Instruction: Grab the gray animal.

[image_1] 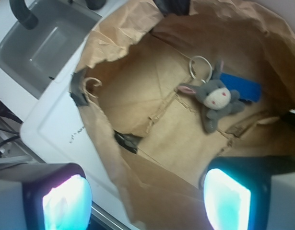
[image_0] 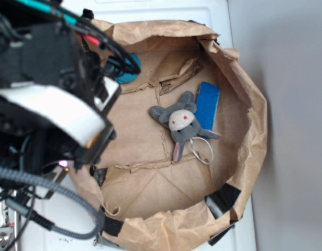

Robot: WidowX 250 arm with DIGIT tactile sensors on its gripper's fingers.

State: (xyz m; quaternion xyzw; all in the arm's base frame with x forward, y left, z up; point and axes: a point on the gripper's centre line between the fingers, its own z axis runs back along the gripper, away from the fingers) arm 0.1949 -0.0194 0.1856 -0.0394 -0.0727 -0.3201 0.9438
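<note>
The gray animal (image_0: 180,124) is a small plush with a cream face, red nostrils and long ears, lying flat on the brown paper floor of the bag, right of centre. A thin silver metal ring (image_0: 202,150) trails from it. In the wrist view the gray animal (image_1: 216,97) lies far ahead, up and to the right. My gripper (image_1: 146,199) is open, its two glowing pads wide apart with nothing between them, hovering over the bag's near paper wall. In the exterior view the arm (image_0: 51,99) fills the left side, well away from the toy.
A blue flat rectangle (image_0: 207,105) lies against the toy's far side. A teal ball (image_0: 128,70) sits partly hidden behind the arm. The crumpled brown paper bag rim (image_0: 255,120) rings everything. A gray sink basin (image_1: 46,45) lies outside the bag on the white top.
</note>
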